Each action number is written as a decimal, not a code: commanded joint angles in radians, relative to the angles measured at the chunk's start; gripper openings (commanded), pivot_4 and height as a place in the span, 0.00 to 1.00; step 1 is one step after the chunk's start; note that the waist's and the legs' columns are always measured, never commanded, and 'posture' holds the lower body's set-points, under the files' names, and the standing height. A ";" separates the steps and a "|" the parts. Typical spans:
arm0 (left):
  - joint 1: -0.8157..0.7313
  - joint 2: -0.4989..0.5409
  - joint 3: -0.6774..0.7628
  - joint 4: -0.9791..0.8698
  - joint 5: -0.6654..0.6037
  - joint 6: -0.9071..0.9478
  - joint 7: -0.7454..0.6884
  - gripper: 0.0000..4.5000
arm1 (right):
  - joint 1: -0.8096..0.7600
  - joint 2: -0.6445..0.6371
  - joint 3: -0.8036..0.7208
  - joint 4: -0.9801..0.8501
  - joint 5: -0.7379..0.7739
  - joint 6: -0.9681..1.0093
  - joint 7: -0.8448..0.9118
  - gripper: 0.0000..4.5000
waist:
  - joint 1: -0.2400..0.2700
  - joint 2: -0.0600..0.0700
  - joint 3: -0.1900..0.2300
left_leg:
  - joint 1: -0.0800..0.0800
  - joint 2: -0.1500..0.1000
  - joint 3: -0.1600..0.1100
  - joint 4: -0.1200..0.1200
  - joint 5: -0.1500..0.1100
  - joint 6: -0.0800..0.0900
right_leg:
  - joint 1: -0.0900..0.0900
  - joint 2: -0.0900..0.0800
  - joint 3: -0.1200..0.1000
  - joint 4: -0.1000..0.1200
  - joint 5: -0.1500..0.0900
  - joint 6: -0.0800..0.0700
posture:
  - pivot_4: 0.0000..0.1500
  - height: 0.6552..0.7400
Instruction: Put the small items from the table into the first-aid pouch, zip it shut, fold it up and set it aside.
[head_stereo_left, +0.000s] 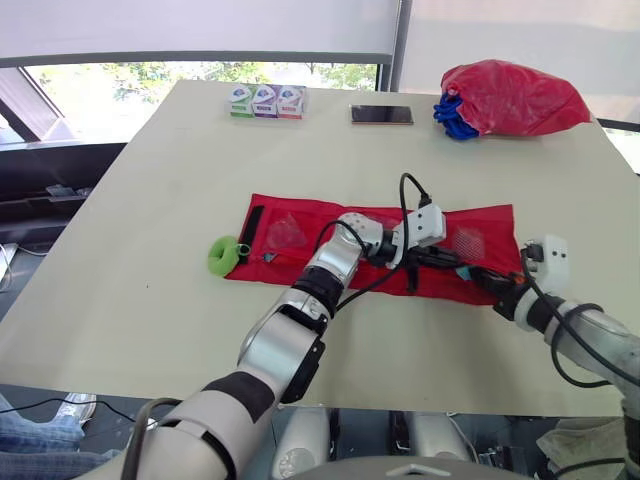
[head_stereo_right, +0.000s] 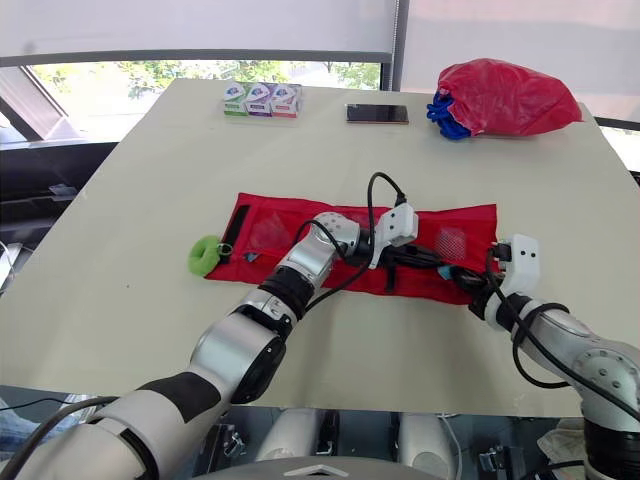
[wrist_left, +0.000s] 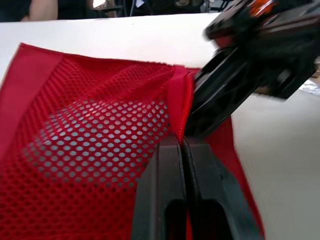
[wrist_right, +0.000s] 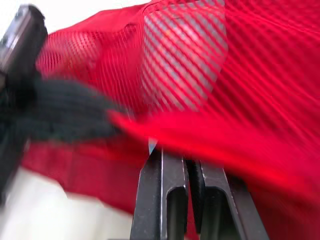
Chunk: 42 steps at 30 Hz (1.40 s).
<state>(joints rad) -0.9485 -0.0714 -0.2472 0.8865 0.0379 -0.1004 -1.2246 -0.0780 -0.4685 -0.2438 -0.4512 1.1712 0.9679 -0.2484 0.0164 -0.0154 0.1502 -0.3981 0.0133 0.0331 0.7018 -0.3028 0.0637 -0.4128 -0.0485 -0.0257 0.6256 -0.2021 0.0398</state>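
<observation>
The pouch (head_stereo_left: 300, 235) lies lengthwise left-to-right, pinched by left end effector (wrist_left: 182, 142) and right end effector (wrist_right: 186, 160).

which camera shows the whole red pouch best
The left eye view: the red pouch lies open and flat on the table, seen end to end. The right eye view shows the same. The wrist views give close patches: the left its mesh pocket, the right a raised fold.
</observation>
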 joint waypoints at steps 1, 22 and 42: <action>0.003 -0.025 -0.021 -0.045 -0.012 0.002 0.005 0.00 | -0.027 0.020 -0.005 -0.028 -0.074 -0.063 -0.004 0.14 | 0.000 0.000 0.000 | 0.000 0.000 0.000 0.000 0.000 0.000 | 0.000 0.000 0.000 0.000 0.000 0.000 | 1.00 1.00; -0.064 -0.054 0.017 0.061 -0.031 0.027 0.106 0.07 | 0.437 -0.150 -0.146 -0.275 -0.333 -0.277 0.480 1.00 | 0.000 0.000 0.000 | 0.001 -0.001 -0.001 0.000 0.000 0.000 | 0.001 0.000 0.000 0.000 -0.001 0.001 | 1.00 1.00; 0.233 0.628 0.113 -0.752 -0.391 0.330 -0.383 1.00 | 0.253 -0.048 -0.066 0.063 -0.509 -0.314 0.567 0.27 | 0.002 0.006 -0.002 | 0.004 0.002 0.001 0.000 0.000 -0.001 | 0.001 0.005 0.008 0.001 -0.003 -0.004 | 1.00 1.00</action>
<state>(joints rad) -0.7119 0.5476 -0.1457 0.1920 -0.3222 0.2225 -1.5540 0.1783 -0.5058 -0.2841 -0.3756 0.6682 0.6734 0.3010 0.0183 -0.0091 0.1479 -0.3944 0.0142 0.0346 0.7017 -0.3025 0.0631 -0.4123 -0.0441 -0.0159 0.6267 -0.2053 0.0356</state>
